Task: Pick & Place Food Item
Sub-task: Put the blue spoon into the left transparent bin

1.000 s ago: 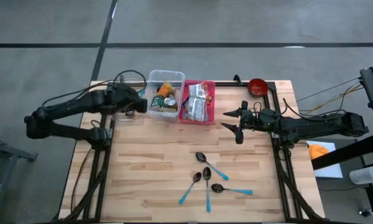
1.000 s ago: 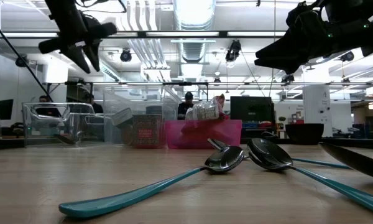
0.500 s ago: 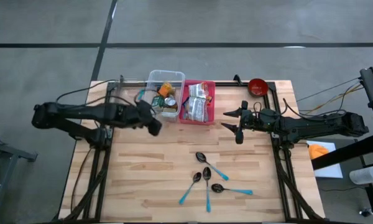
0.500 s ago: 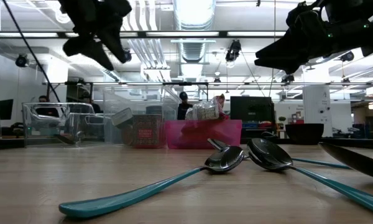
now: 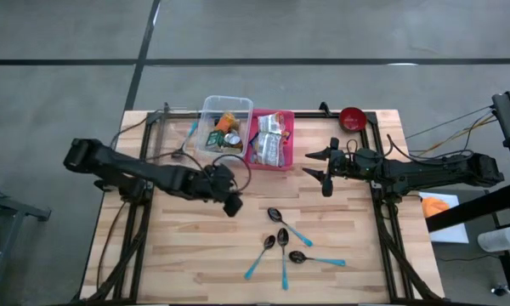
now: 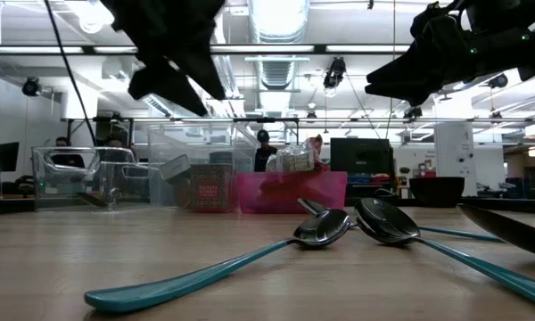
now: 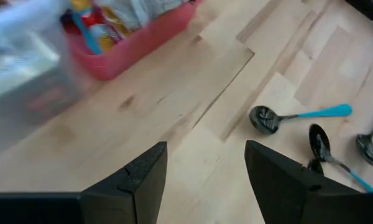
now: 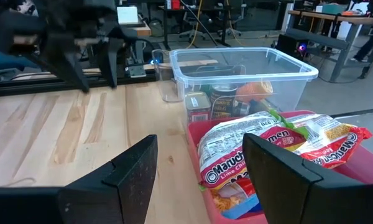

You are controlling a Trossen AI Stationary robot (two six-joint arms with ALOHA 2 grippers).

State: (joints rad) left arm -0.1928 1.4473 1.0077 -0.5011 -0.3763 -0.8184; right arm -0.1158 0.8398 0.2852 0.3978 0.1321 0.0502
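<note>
Food items: ramen packets (image 5: 270, 140) lying in a pink bin (image 5: 286, 119), and cans and small packages (image 5: 224, 136) in a clear plastic bin (image 5: 211, 106); the two bins stand side by side and touching near the middle of the table's far edge, clear bin toward the left. The right wrist view shows a ramen packet (image 8: 255, 149) with red and white printing resting against the pink bin's rim (image 8: 196, 134), and the clear bin (image 8: 298, 65) just behind it. Left gripper (image 5: 229, 200): over bare wood in front of the clear bin, near the table's centre, fingers (image 7: 143, 180) apart with nothing between them; its wrist view looks past them to the pink bin's corner (image 7: 149, 37) and the spoons. Right gripper (image 5: 321, 174): off the table surface near the right edge, beside the pink bin, fingers (image 8: 127, 177) apart and empty. Spoons (image 5: 282, 242): four with dark bowls and teal handles, clustered toward the near edge, right of centre. Red bowl (image 5: 351, 118): at the far right corner. Table (image 5: 195, 246): light wooden planks. In the low view a teal spoon handle (image 6: 187, 281) lies across the foreground, with the pink bin (image 6: 294, 192) behind.
</note>
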